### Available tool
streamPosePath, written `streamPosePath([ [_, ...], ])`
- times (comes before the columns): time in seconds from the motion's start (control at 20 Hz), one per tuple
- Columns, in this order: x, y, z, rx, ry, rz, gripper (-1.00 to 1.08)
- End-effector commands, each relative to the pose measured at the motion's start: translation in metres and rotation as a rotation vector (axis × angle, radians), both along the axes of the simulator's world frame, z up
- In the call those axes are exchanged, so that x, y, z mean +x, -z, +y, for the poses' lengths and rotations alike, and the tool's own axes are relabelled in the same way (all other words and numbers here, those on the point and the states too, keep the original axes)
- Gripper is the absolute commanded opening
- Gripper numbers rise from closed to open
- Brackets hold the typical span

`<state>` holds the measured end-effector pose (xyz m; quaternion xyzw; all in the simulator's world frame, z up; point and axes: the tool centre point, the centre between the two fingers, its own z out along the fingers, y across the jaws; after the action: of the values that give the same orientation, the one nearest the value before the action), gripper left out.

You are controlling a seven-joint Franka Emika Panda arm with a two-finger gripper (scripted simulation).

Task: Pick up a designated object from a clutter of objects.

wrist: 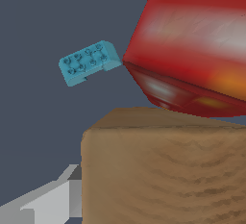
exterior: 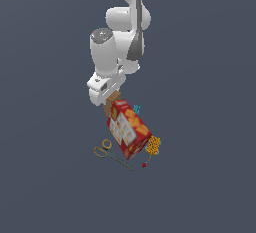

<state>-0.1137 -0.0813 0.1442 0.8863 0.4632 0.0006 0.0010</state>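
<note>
The designated object, a plain brown wooden block [exterior: 111,103], stands directly under my gripper [exterior: 107,96] in the exterior view, and the hand hides its top. In the wrist view the block [wrist: 163,170] is very close and covers most of the gripper. Only one grey finger [wrist: 53,201] shows, right against the block's side. I cannot tell whether the jaws are open or shut. A red printed cracker box [exterior: 129,128] leans beside the block, and its corner [wrist: 192,40] reaches the block's top edge.
The other clutter lies around the box. Yellow-handled scissors [exterior: 107,152] are on the floor toward the exterior view's left. An orange piece [exterior: 153,146] and a small red bit [exterior: 144,165] are toward its right. A blue studded brick [wrist: 89,62] is beyond the block.
</note>
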Motion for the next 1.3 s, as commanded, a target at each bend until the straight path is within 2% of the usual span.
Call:
streamPosePath([
  [0.0, -0.001, 0.001, 0.0, 0.0, -0.001, 0.002, -1.0],
  [0.7, 0.004, -0.013, 0.001, -0.001, 0.0, 0.0, -1.0],
  [1.25, 0.024, -0.077, 0.008, -0.001, 0.0, 0.0, -1.0],
])
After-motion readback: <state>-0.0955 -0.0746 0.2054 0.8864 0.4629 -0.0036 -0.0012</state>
